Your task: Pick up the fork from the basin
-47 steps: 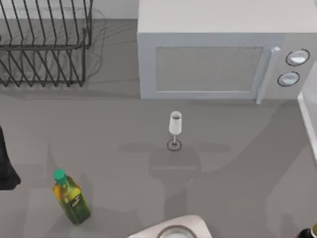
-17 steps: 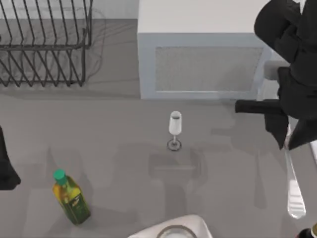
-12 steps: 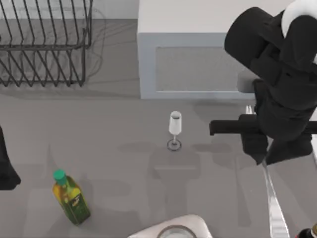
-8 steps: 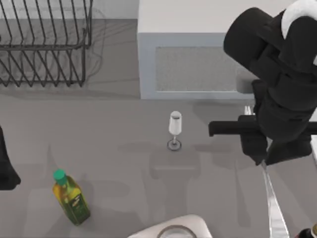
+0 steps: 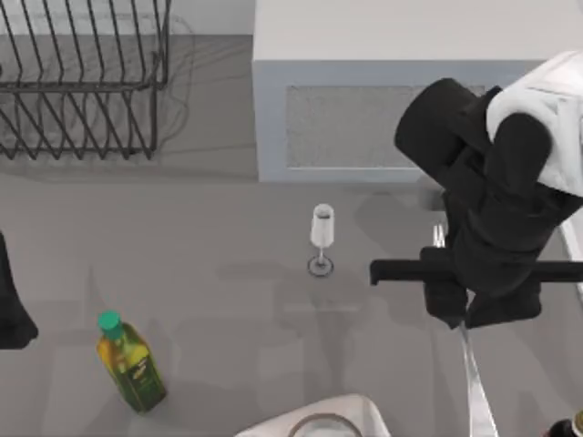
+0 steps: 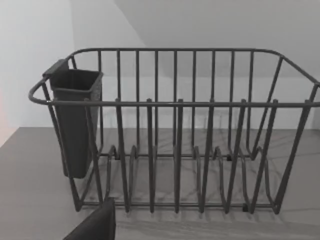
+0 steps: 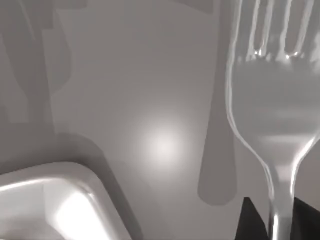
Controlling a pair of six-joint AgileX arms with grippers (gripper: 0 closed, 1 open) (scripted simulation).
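Note:
The fork (image 5: 475, 382) is a slim silver piece held above the table at the right, its tines (image 5: 438, 236) pointing toward the microwave and its handle running to the front edge. My right gripper (image 5: 460, 314) is shut on the fork's neck. In the right wrist view the fork (image 7: 272, 115) stands large, with dark fingers (image 7: 250, 222) pinching its neck. A shiny rounded basin corner (image 7: 60, 200) lies on the table beneath. My left arm (image 5: 11, 305) is parked at the left edge.
A small wine glass (image 5: 322, 238) stands mid-table, left of the right arm. A green-capped oil bottle (image 5: 132, 364) sits front left. A wire dish rack (image 5: 82, 82) stands back left, a microwave (image 5: 383, 100) to its right. A pale rounded object (image 5: 319, 421) is at the front edge.
The right arm came into view from the right with the fork in its grip. It has since shifted left and toward the front. The left arm has not moved.

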